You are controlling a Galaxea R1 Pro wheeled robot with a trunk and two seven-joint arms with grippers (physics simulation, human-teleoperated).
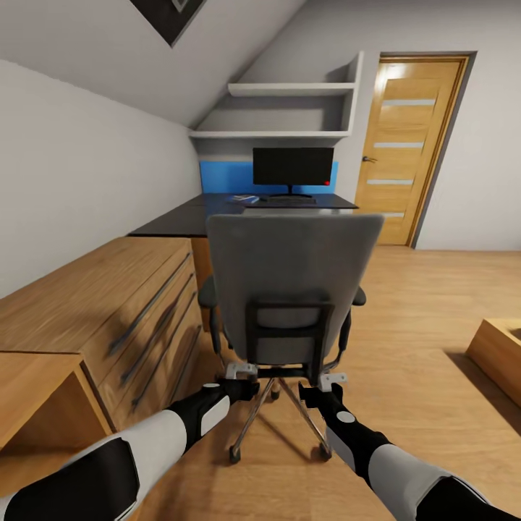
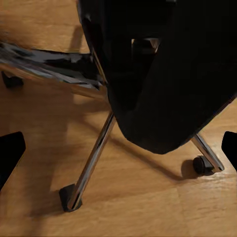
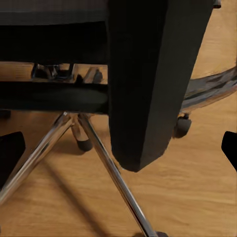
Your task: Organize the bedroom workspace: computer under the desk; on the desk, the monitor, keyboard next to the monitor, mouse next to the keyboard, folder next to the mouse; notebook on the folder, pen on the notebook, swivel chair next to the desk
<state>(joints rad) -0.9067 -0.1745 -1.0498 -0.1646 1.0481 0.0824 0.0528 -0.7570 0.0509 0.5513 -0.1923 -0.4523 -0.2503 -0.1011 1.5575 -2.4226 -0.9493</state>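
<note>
I stand behind the swivel chair [image 1: 293, 289], its tall grey back toward me and its chrome star base on the oak floor [image 1: 427, 376]. My left claw [image 1: 241, 371] sits at the lower left of the chair's back frame and my right claw [image 1: 332, 379] at the lower right, both right up against the frame. In each wrist view the dark fingertips [image 2: 10, 153] stand wide apart at the frame's edges, with the chair's black frame [image 3: 148, 74] between them, so both claws are spread open and gripping nothing.

Beyond the chair lies the black tabletop [image 1: 181, 217] of the desk, running along the sloped grey wall to a blue back panel. The monitor [image 1: 293, 167] stands upright at the far end, its red dot at the lower right corner. Just left of its base lies the blue folder [image 1: 242, 197], flat on the tabletop. An oak drawer unit [image 1: 108, 311] flanks me on the left, and a wooden door [image 1: 412, 145] stands at the far right.
</note>
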